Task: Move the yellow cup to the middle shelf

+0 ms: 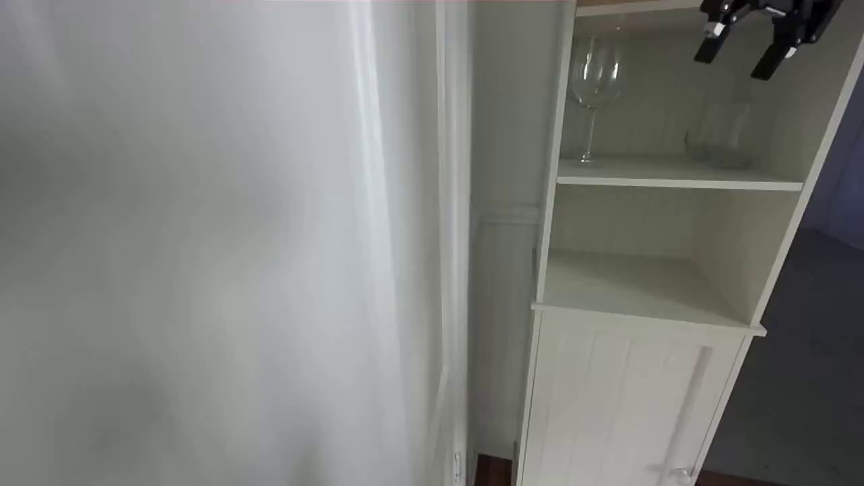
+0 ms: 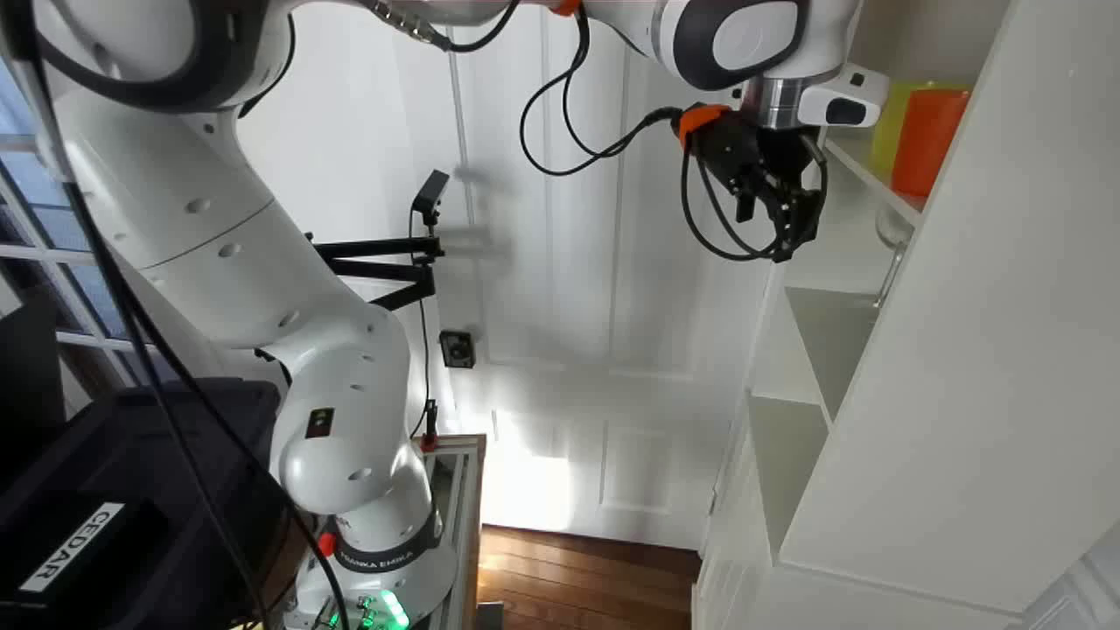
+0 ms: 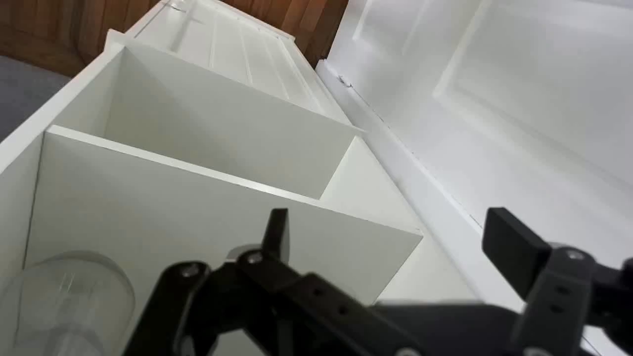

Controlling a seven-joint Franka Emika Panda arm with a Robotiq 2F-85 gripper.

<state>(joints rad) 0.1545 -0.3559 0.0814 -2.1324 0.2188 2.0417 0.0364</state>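
yellow cup [image 2: 889, 144] sits on the upper shelf [image 2: 864, 172], partly behind an orange tumbler [image 2: 929, 144] in an exterior view; can't tell if they touch. gripper [image 1: 736, 62] is spread wide, nothing in it. wrist view shows neither, so a near-blind grasp could shove the orange tumbler off. later, lowering to the middle shelf [image 1: 678, 182] could tip the stemmed wine glass [image 1: 595, 77] or clear squat glass [image 1: 729, 138].

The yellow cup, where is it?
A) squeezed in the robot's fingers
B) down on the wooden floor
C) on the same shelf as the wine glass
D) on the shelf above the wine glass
D: in an exterior view, the yellow cup shows partly hidden behind an orange cup on the upper shelf, the board above the wine glass.
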